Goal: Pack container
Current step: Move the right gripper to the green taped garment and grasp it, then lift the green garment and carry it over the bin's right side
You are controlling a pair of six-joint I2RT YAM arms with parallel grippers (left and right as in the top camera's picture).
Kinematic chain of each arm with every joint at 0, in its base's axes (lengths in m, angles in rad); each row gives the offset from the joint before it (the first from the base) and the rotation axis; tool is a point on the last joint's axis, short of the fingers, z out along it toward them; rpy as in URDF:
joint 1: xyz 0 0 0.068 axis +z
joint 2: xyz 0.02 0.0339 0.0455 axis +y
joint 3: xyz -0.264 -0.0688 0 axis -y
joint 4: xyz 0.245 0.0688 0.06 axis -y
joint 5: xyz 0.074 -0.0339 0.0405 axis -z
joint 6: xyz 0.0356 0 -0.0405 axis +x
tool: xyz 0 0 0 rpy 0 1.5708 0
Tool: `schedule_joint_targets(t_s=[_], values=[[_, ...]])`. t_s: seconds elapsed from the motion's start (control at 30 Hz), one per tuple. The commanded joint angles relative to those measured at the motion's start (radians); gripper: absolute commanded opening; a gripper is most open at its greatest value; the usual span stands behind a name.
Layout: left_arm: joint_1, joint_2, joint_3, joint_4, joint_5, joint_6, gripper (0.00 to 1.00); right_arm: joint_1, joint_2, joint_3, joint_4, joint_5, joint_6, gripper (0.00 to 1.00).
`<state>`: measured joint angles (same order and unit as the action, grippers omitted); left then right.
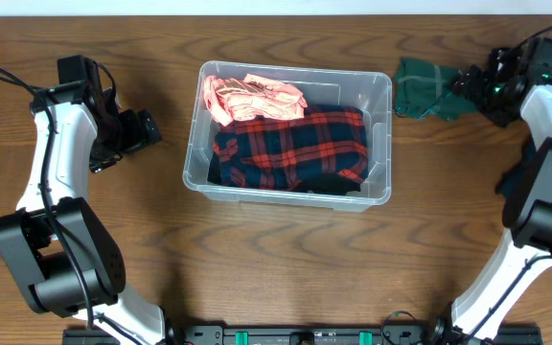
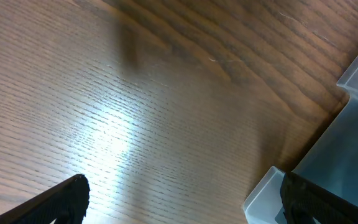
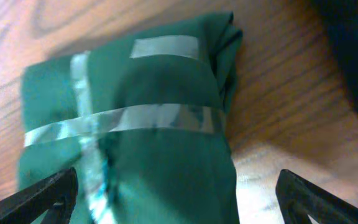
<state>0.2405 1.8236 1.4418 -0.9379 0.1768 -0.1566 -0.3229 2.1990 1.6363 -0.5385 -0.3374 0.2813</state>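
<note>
The wooden table [image 1: 286, 259] carries everything. At its middle stands the container [image 1: 383, 144], a clear, see-through rectangular plastic bin with rounded corners and a raised rim. In the left wrist view its pale, frosted corner [image 2: 353, 124] shows at the right edge. Clothes cover its base, so no writing can be read there.

Inside it, a red-and-navy plaid garment [image 1: 290, 144] fills most of the floor. A crumpled pink garment [image 1: 257, 96] lies at the far left corner, and a small black item [image 1: 333, 184] lies by the near wall.

Just beside the container's far right corner, on the bare table, lies a folded dark green cloth [image 1: 425, 91] crossed by pale stripes [image 3: 129, 124].

The right gripper [image 1: 463, 81] is at this cloth with its jaws spread wide [image 3: 176, 193], one finger on each side of the fold and nothing clamped. Whether the fingers touch the cloth cannot be told.

The left gripper [image 1: 147, 129] is over bare wood left of the container, apart from it. Its jaws are also wide apart and hold nothing [image 2: 185, 205].
</note>
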Motion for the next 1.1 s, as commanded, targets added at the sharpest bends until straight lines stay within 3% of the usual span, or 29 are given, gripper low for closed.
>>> schedule_joint_targets(t_s=[0.0,0.2,0.3,0.47,0.5,0.57,0.6,0.83,1.07], values=[[0.003,0.002,-0.005,-0.003,-0.005,0.006,0.98,0.018,0.029,-0.006,0.025,-0.018,0.022,0.98],[0.003,0.002,-0.005,-0.003,-0.005,0.006,0.98,0.053,0.072,-0.006,0.098,-0.037,0.041,0.96],[0.003,0.002,-0.005,-0.003,-0.005,0.006,0.98,0.075,0.09,-0.006,0.117,-0.041,0.044,0.84],[0.003,0.002,-0.005,-0.003,-0.005,0.006,0.98,0.105,0.097,-0.006,0.125,-0.029,0.043,0.47],[0.003,0.002,-0.005,-0.003,-0.005,0.006,0.98,0.106,0.097,-0.006,0.127,-0.029,0.043,0.37],[0.003,0.002,-0.005,-0.003,-0.005,0.006,0.98,0.105,0.097,-0.006,0.127,-0.03,0.044,0.04],[0.003,0.002,-0.005,-0.003,-0.005,0.006,0.98,0.104,0.097,-0.006,0.126,-0.03,0.044,0.01],[0.003,0.002,-0.005,-0.003,-0.005,0.006,0.98,0.084,0.069,0.0,0.083,-0.08,-0.021,0.01],[0.003,0.002,-0.005,-0.003,-0.005,0.006,0.98,0.076,-0.119,0.0,0.006,-0.09,-0.062,0.01]])
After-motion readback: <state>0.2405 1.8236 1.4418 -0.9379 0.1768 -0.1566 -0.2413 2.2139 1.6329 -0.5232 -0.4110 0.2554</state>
